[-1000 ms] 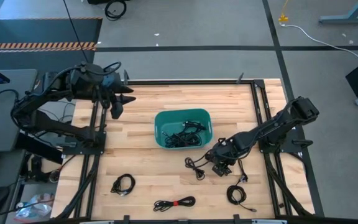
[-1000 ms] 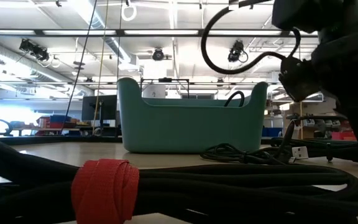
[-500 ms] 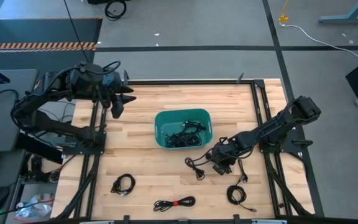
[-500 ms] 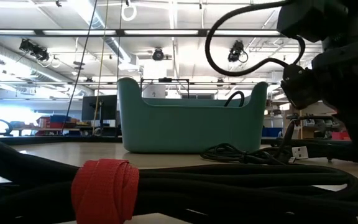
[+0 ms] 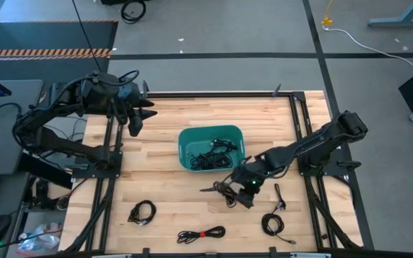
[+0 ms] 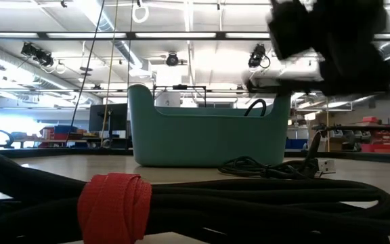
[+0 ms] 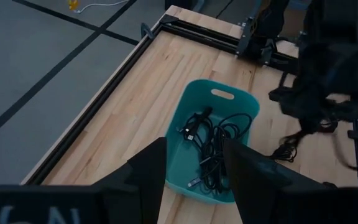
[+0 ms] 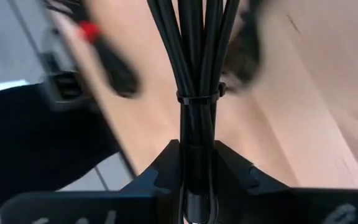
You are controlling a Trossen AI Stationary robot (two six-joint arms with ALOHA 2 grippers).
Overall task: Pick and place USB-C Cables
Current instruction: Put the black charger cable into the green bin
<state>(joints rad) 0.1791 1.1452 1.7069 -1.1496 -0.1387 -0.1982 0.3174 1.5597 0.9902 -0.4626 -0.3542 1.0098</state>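
My right gripper [image 5: 236, 192] [image 8: 197, 163] is shut on a thin black USB-C cable bundle [image 5: 223, 189] just near of the teal bin [image 5: 210, 131], right of the table's middle. Part of another coil [image 6: 269, 167] shows lying on the wood in the low view. The bin [image 7: 194, 102] holds several tangled black cables [image 7: 210, 146]. My left gripper [image 5: 136, 118] [image 7: 194, 180] waits open at the far left, high above the table. More cables lie near the front edge: a coil [image 5: 142, 213], one with a red tie [image 5: 201, 233] and another coil [image 5: 271, 224]. My right gripper pinches several parallel strands of the bundle [image 8: 197, 134] between its two fingers, just behind a thin black tie [image 8: 197, 96] that binds them. The strands run along the fingers and out past their ends. In the low view, the other coil still rests on the table.
A short loose cable end [image 5: 278, 195] lies right of my right gripper. The red-tied bundle [image 6: 114, 207] fills the low view's foreground. Black frame rails [image 5: 303, 136] run along both sides of the wooden table [image 5: 171, 186]. Bare wood lies left of the bin.
My right gripper has gone toward the table's left edge, over the cable bundle near the bin, and stands higher in the low view. A strand of that cable now sticks out toward the left.
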